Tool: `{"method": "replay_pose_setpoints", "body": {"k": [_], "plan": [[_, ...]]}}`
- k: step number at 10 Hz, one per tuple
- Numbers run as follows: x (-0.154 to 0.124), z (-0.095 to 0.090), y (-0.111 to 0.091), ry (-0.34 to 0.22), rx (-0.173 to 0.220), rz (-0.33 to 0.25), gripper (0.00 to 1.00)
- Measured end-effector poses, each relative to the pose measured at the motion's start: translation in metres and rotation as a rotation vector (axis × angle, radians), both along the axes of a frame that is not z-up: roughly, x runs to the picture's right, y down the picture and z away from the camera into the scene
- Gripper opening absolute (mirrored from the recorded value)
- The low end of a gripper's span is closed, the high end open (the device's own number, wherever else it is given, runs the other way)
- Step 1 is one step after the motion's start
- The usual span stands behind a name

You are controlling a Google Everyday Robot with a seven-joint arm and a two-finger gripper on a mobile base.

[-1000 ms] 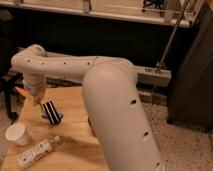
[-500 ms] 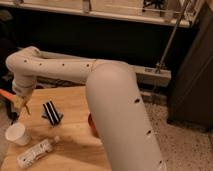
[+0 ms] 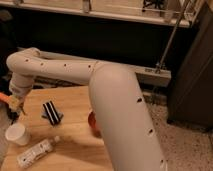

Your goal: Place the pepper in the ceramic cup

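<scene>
Since the earlier frames the arm (image 3: 117, 117) has swung its wrist toward the left edge of the view, carrying the pincer (image 3: 15, 107) from above the black ridged block (image 3: 51, 112) to a point over the desk's (image 3: 70, 100) left border.

Findings, largest first:
- Arm: white, fills the foreground, elbow to the right of the pincer.
- Desk: wooden, beneath the pincer.
- Reddish-brown bowl (image 3: 92, 122): well to the right of the pincer, partly hidden behind the arm.
- White bottle (image 3: 34, 153): lying on its side, below and right of the pincer.
- Block: just right of the pincer, on the desk.
- Ceramic cup (image 3: 18, 134): upright, directly below the pincer in the view, apart from it.
- Pincer: clenched on the pepper (image 3: 4, 98).
- Pepper: orange, protrudes left of the pincer, above the cup and outside it.
</scene>
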State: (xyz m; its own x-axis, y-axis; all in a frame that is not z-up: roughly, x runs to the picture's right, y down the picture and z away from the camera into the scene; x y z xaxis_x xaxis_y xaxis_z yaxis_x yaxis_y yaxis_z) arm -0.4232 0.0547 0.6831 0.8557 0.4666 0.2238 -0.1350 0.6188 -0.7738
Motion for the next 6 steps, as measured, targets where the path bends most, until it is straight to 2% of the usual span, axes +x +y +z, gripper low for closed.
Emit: {"method": "replay_pose_setpoints", "body": {"k": [4,6], "plan": [[0.0,0.001,0.003,0.001,0.0,-0.005,0.05],[-0.03,-0.008,0.038,-0.035,-0.003,-0.083,0.05]]}}
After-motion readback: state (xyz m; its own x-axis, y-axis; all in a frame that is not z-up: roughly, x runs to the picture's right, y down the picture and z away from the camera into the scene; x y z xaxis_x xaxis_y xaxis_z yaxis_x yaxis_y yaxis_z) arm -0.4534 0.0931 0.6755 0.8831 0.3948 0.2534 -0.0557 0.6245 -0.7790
